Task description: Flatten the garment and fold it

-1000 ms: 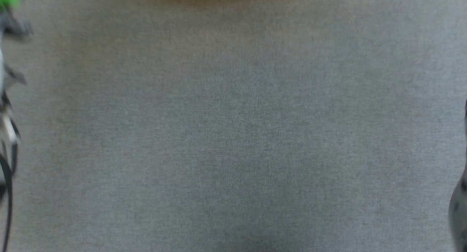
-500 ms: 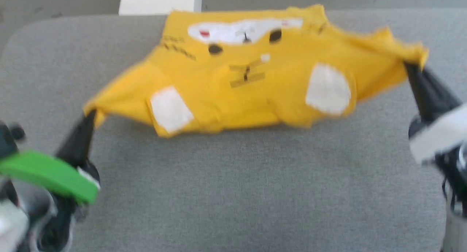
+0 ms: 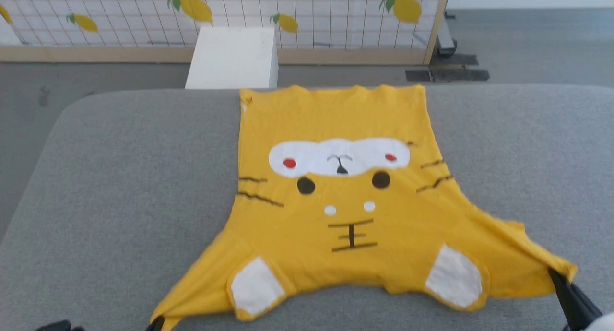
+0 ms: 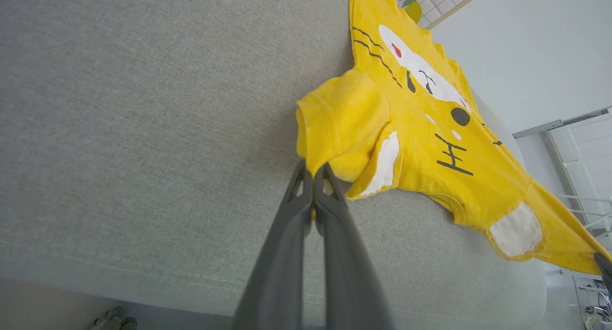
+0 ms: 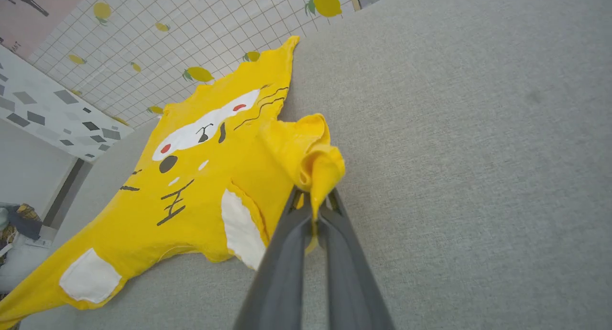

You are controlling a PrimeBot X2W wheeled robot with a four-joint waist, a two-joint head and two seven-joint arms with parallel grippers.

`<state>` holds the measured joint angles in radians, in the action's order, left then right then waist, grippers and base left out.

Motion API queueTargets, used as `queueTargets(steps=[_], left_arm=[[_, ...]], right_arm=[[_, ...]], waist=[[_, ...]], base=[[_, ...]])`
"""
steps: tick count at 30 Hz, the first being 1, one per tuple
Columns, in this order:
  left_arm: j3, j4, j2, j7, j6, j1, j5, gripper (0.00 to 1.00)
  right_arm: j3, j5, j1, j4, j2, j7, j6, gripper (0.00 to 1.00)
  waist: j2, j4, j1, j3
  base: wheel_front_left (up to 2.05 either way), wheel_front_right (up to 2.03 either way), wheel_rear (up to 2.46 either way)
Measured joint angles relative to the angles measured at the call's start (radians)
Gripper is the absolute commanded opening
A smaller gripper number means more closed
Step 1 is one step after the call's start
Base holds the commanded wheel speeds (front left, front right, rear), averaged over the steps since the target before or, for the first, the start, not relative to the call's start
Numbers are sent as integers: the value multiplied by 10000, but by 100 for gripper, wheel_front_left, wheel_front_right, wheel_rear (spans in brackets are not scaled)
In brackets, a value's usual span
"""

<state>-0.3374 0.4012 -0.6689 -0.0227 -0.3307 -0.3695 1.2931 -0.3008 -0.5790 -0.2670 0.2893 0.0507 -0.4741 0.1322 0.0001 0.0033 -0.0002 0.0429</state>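
The garment, a bright yellow T-shirt with a cat face, lies spread face up on the grey table, its hem at the far edge and its collar toward me. My left gripper is shut on the left sleeve tip at the bottom edge of the head view. In the left wrist view the left gripper pinches bunched yellow sleeve cloth of the garment. My right gripper is shut on the right sleeve tip. The right wrist view shows the right gripper clamped on a folded sleeve end of the garment.
A white box stands on the floor just past the table's far edge. Behind it runs a grid screen with lemon prints. Bare grey table surface lies on both sides of the shirt.
The head camera has swung up from bare table to the whole shirt. The shirt, bunched and lifted half a second ago, now lies stretched flat, both sleeves still held.
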Motion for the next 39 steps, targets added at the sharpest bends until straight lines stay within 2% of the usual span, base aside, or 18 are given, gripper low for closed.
queueTargets(steps=[7, 12, 18, 23, 33, 34, 35, 36, 37, 39], left_arm=[[441, 157, -577, -38, 146, -1295, 426, 0], [794, 385, -708, -201, 219, -1748, 545, 0], [809, 683, -784, -314, 215, -1467, 330, 0], [408, 928, -803, 4, 205, -461, -127, 0], [2, 1011, -782, 215, 203, 509, -564, 0], [-12, 1032, -782, 215, 201, 531, -602, 0], [-23, 1055, -780, 215, 198, 536, -633, 0], [-33, 1087, -773, 215, 167, 537, -667, 0], [-40, 1120, -769, 215, 130, 537, -696, 0], [-50, 1191, -761, 213, 119, 537, -717, 0]], right_arm=[[-272, -677, -1364, -201, -4, 263, 0, 0], [-324, -656, -1711, -207, -4, 470, 0, 0], [366, 920, -1498, -314, -2, 669, 0, 0], [918, 2245, -898, -1427, -2, 878, 0, 0], [993, 2382, -170, -3908, -4, 2021, 0, 0], [986, 2389, -108, -4054, 2, 2079, 0, 10], [970, 2420, -80, -4153, 2, 2109, 0, 35], [953, 2431, -32, -4224, 2, 2119, 0, 85], [928, 2422, 6, -4243, 2, 2151, 0, 100], [890, 2418, 11, -4115, -6, 2136, 2, 100]], waist=[[0, 51, 0, -355], [0, 48, 0, -303], [0, 75, 0, -75], [0, 156, 1, 179], [0, 375, 1, 653], [0, 395, 1, 660], [0, 406, 1, 661], [0, 415, 1, 652], [0, 419, 1, 641], [0, 425, 1, 648]], base=[[0, 0, 0], [0, 0, 0], [0, 0, 0], [0, 0, 0], [0, 0, 0], [0, 0, 0], [0, 0, 0], [0, 0, 0], [0, 0, 0], [0, 0, 0]])
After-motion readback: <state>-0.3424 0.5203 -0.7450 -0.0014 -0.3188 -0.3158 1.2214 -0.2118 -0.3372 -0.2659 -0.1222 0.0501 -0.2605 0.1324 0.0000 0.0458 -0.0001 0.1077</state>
